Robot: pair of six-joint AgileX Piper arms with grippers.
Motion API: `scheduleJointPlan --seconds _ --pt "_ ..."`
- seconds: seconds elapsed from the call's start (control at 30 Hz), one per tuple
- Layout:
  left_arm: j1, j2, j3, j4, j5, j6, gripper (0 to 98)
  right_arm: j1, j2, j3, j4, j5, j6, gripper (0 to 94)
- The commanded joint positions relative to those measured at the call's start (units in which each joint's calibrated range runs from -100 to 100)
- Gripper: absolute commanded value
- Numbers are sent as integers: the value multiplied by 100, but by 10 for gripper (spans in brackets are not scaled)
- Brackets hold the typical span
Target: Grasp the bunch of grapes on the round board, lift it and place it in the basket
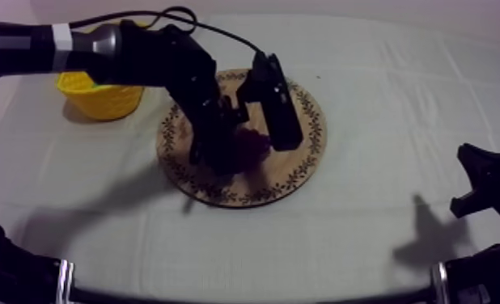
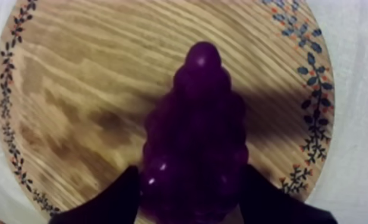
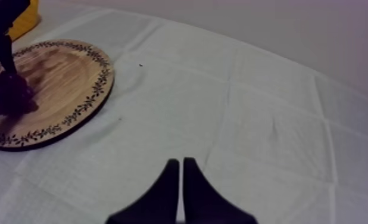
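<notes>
Bunch of grapes (image 2: 195, 143) lies on the round wooden board (image 2: 85, 77), between the closing fingers (image 2: 118, 196) of my left gripper (image 2: 191, 173). My right gripper (image 3: 181, 164) is clenched on nothing, fingertips over the grey-white cloth (image 3: 270, 119).

The left arm (image 1: 99, 48) enters from the upper left of the frame in the top view, stretches towards the centre and bends steeply down at the wrist. The left tool (image 1: 235, 152) points downward there; in the left wrist view its two black fingers (image 2: 112, 199) are on either side of the grapes (image 2: 198, 137), closing on them. The right arm (image 1: 480, 275) lies at the lower right edge. The right tool (image 1: 484, 182) sits low at the right edge, its fingers (image 3: 168, 190) together as a narrow wedge, holding nothing.
</notes>
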Motion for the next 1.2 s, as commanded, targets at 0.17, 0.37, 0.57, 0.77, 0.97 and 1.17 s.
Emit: scheduleJointPlan --seconds 0.17,0.37,0.57,0.77,0.97,1.17 --pt "-83 -513 129 -5 32 37 369 2 -1 -3 1 0 -1 4" --pt "-189 -1254 541 -103 246 180 370 2 -1 -3 1 0 -1 4" --pt "-438 -2040 1064 -170 545 385 398 2 -1 -3 1 0 -1 4" --pt "-909 -2517 910 -287 914 704 414 2 -1 -3 1 0 -1 4" --pt "-1604 -2506 259 -370 777 871 420 2 -1 -3 1 0 -1 4" --pt "-2277 -2174 -396 -488 43 1186 418 2 -1 -3 1 0 -1 4"
